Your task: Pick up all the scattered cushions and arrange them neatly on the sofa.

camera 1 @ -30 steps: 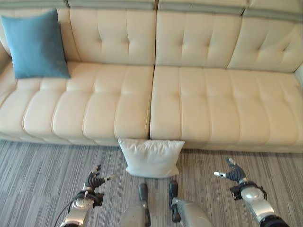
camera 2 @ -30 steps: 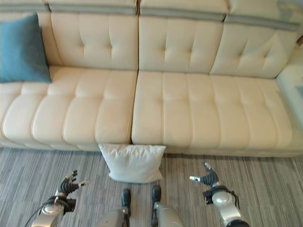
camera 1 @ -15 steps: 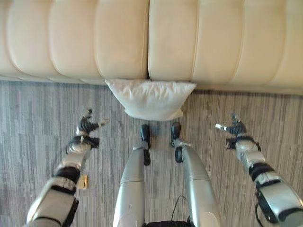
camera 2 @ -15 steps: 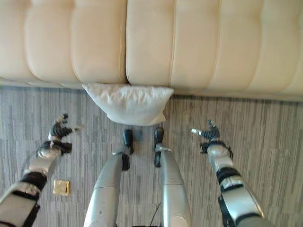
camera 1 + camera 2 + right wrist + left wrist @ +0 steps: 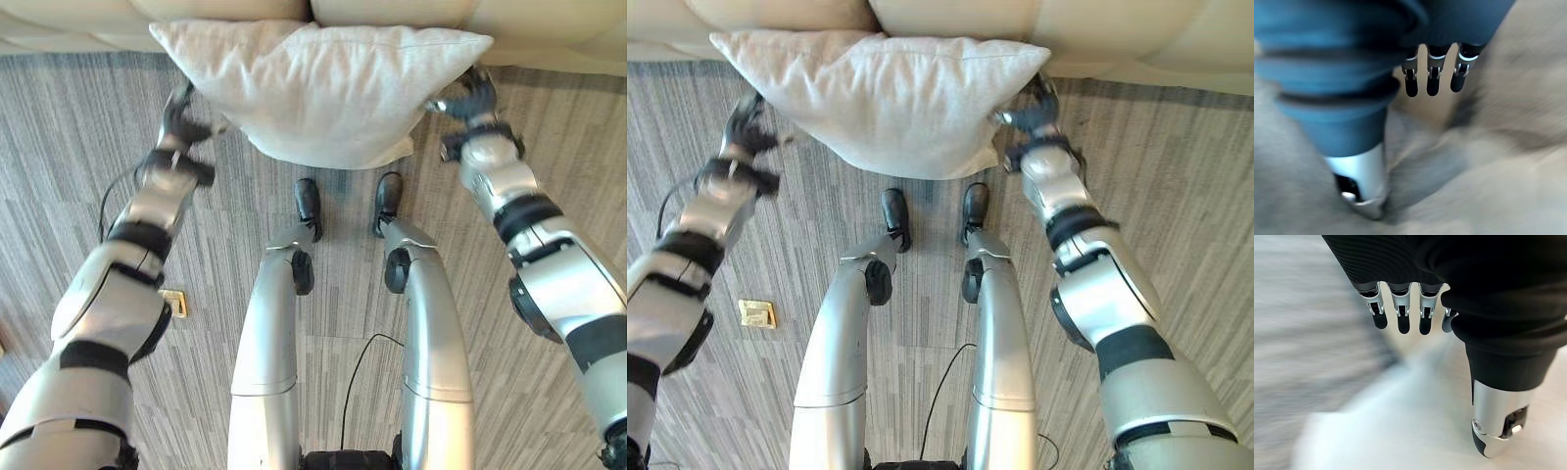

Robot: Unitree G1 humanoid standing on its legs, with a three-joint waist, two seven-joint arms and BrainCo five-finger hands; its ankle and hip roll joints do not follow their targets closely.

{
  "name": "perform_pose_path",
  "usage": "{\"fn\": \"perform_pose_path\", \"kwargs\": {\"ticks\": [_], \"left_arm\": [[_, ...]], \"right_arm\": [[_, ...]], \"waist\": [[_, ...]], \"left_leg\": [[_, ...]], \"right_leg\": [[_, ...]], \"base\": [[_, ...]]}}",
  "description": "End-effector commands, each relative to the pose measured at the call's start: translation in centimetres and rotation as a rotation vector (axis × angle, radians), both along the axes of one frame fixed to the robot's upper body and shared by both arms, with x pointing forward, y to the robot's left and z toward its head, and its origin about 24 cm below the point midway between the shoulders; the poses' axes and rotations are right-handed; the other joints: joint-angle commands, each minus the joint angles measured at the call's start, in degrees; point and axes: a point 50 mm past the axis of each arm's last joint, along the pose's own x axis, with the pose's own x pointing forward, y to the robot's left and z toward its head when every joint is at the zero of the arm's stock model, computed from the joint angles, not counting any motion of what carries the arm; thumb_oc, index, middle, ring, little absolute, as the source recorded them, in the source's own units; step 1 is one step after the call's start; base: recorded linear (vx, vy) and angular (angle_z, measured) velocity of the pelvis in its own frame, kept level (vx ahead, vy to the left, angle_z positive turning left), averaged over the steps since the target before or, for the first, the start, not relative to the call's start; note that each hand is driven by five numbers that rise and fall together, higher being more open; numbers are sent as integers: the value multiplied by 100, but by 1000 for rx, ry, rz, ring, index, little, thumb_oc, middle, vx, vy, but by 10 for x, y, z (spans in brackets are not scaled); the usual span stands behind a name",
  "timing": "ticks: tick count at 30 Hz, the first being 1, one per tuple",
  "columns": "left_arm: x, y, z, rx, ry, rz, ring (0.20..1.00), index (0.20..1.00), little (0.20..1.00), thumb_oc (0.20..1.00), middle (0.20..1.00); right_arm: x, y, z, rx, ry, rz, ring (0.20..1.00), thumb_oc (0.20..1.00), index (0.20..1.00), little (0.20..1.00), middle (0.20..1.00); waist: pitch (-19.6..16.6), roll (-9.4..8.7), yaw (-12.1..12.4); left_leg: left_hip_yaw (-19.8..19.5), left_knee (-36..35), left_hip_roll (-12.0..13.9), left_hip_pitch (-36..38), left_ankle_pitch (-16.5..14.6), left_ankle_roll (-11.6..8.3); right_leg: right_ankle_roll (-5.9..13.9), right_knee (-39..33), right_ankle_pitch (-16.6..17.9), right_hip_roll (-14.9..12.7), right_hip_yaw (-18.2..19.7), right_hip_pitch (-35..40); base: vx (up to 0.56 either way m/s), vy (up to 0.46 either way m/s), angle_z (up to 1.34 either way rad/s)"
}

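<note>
A white cushion [image 5: 323,83] lies on the grey carpet, leaning against the front of the cream sofa [image 5: 225,8]. My left hand [image 5: 177,119] is just off the cushion's left edge, fingers straight and thumb apart, open. My right hand [image 5: 474,101] is at the cushion's right corner, also open, its fingertips at the fabric. In the left wrist view the straight fingers [image 5: 1402,313] point over the white cushion [image 5: 1400,431]. The right wrist view shows the fingers [image 5: 1433,76] straight with the thumb [image 5: 1361,181] spread, and nothing held.
A small brass plate [image 5: 174,304] is set in the striped carpet [image 5: 59,147] on my left. The sofa's front edge runs along the far side right behind the cushion.
The camera has tipped down and moved closer, so the cushion now looks larger. Both hands have reached forward from beside me to the cushion's two sides.
</note>
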Motion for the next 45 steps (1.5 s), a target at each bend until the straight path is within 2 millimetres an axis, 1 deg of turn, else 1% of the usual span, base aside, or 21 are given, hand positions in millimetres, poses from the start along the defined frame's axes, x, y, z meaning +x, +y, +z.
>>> {"fn": "perform_pose_path", "kwargs": {"ticks": [1, 2, 3, 4, 5, 8, 9, 10, 12, 14, 16, 18, 20, 21, 24, 25, 26, 29, 31, 38, 45], "left_arm": [[-1, 2, -21, -100, -37, -2, 1000, 1000, 1000, 1000, 1000], [-2, -4, -14, -93, -68, -17, 849, 849, 849, 849, 849], [-2, -4, -14, -93, -68, -16, 592, 592, 592, 592, 592], [-2, -9, -8, -88, -91, -27, 200, 200, 200, 200, 200], [-5, -19, 0, -104, -141, -68, 200, 200, 200, 200, 200], [-11, -35, 9, -117, -218, -151, 200, 200, 200, 200, 200], [-11, -35, 8, -117, -217, -150, 200, 200, 200, 200, 200], [-15, -49, 8, -122, -243, -213, 200, 200, 200, 200, 200], [-16, -51, 4, -129, -244, -226, 200, 200, 200, 200, 200], [-25, -76, -12, -158, -258, -329, 200, 200, 200, 200, 200], [-29, -83, -33, -180, -230, -355, 200, 200, 200, 200, 200], [-33, -85, -39, -192, -233, -371, 200, 200, 200, 200, 200], [-52, -94, -76, -232, -198, -430, 200, 200, 200, 200, 200], [-58, -92, -86, -248, -185, -438, 200, 200, 200, 200, 200], [-69, -87, -109, -289, -144, -434, 200, 200, 200, 200, 200], [-85, -80, -133, -314, -99, -433, 200, 200, 200, 200, 200], [-92, -77, -143, -310, -80, -426, 200, 200, 200, 200, 200], [-109, -71, -164, -323, -30, -422, 200, 200, 200, 200, 200], [-131, -57, -183, -319, 19, -394, 200, 200, 200, 200, 200], [-164, -30, -198, -272, 73, -344, 200, 200, 200, 200, 200], [-176, -18, -210, -281, 131, -299, 200, 200, 200, 200, 200]], "right_arm": [[-7, 39, -9, 37, -80, 188, 467, 467, 467, 467, 467], [-11, 49, 0, 72, -117, 233, 200, 200, 200, 200, 200], [-11, 48, 0, 73, -117, 233, 200, 200, 200, 200, 200], [-15, 54, 5, 95, -143, 271, 200, 200, 200, 200, 200], [-21, 64, 11, 113, -193, 327, 200, 200, 200, 200, 200], [-26, 64, 7, 94, -220, 358, 200, 200, 200, 200, 200], [-26, 64, 6, 93, -219, 358, 200, 200, 200, 200, 200], [-27, 61, -2, 90, -213, 362, 200, 200, 200, 200, 200], [-26, 60, -9, 89, -200, 362, 200, 200, 200, 200, 200], [-32, 62, -30, 127, -187, 397, 200, 200, 200, 200, 200], [-36, 59, -51, 153, -160, 408, 200, 200, 200, 200, 200], [-39, 55, -62, 152, -149, 412, 200, 200, 200, 200, 200], [-56, 47, -87, 135, -155, 434, 200, 200, 200, 200, 200], [-62, 43, -97, 135, -152, 446, 200, 200, 200, 200, 200], [-76, 38, -115, 141, -136, 469, 200, 200, 200, 200, 200], [-94, 31, -132, 147, -126, 499, 200, 200, 200, 200, 200], [-104, 26, -140, 142, -125, 505, 200, 200, 200, 200, 200], [-122, 15, -150, 122, -125, 512, 200, 200, 200, 200, 200], [-144, -4, -161, 73, -118, 489, 200, 200, 200, 200, 200], [-173, -26, -166, -58, -101, 469, 200, 200, 200, 200, 200], [-173, -29, -182, 9, -15, 474, 200, 200, 200, 200, 200]], "waist": [[-672, 365, -6], [-706, 369, 15], [-708, 368, 16], [-736, 366, 22], [-786, 346, 23], [-862, 321, -5], [-864, 324, -4], [-904, 311, -22], [-925, 303, -35], [-972, 290, -69], [-984, 275, -97], [-994, 250, -126], [-1027, 202, -169], [-1050, 160, -196], [-1077, 93, -236], [-1148, 12, -284], [-1208, -32, -301], [-1327, -90, -345], [-1538, -144, -399], [-2146, -213, -449], [-2416, -253, -320]], "left_leg": [[-156, 100, -325, 371, -663, -139], [-169, 74, -328, 360, -653, -141], [-172, 73, -329, 356, -651, -141], [-187, 71, -338, 337, -629, -150], [-221, 28, -348, 347, -607, -158], [-254, -75, -360, 428, -562, -177], [-255, -82, -360, 437, -559, -177], [-267, -226, -360, 541, -527, -194], [-271, -313, -345, 626, -518, -202], [-270, -693, -302, 1063, -469, -245], [-280, -945, -266, 1460, -449, -267], [-298, -1113, -244, 1712, -434, -283], [-270, -1664, -234, 2711, -412, -332], [-236, -1866, -236, 2949, -231, -310], [-219, -2249, -235, 3667, -198, -353], [-214, -2629, -246, 4385, -178, -394], [-196, -2803, -244, 4696, -159, -420], [-203, -3166, -261, 5368, -108, -443], [-170, -3560, -242, 6128, -57, -456], [1, -4344, -250, 7326, 40, -460], [133, -4519, -296, 7900, -83, -360]], "right_leg": [[666, -34, -649, -90, 227, 578], [664, -39, -656, -86, 215, 568], [663, -40, -656, -87, 212, 566], [660, -36, -653, -85, 204, 557], [663, -77, -639, -70, 193, 564], [669, -166, -596, -75, 163, 652], [668, -173, -592, -74, 162, 660], [674, -278, -562, -67, 137, 751], [678, -364, -546, -58, 131, 844], [709, -671, -501, -39, 92, 1254], [732, -905, -461, -60, 66, 1633], [755, -1047, -425, -75, 50, 1872], [828, -1577, -309, -95, -38, 2790], [817, -1823, -79, -121, -87, 3020], [864, -2240, 29, -131, -151, 3722], [942, -2682, 169, -129, -211, 4434], [977, -2883, 211, -116, -239, 4751], [1021, -3319, 289, -82, -291, 5467], [1058, -3816, 331, -35, -320, 6291], [1152, -4683, 455, 116, -246, 7461], [1236, -4862, 498, 153, -46, 7995]], "base": [[19, -74, 13], [11, -53, 8], [8, -35, 4], [4, -34, 7], [3, -33, 6], [-3, -19, 7], [-6, -10, 13], [-2, -7, 10], [-3, -1, 3], [0, 0, 0], [-1, 32, -5], [19, 21, -9], [-8, 16, -6], [-37, -4, -11], [38, -10, -15], [168, -31, -8], [197, -36, -13], [160, -9, -18], [301, 5, -4], [183, 20, -16], [122, 65, -17]]}}
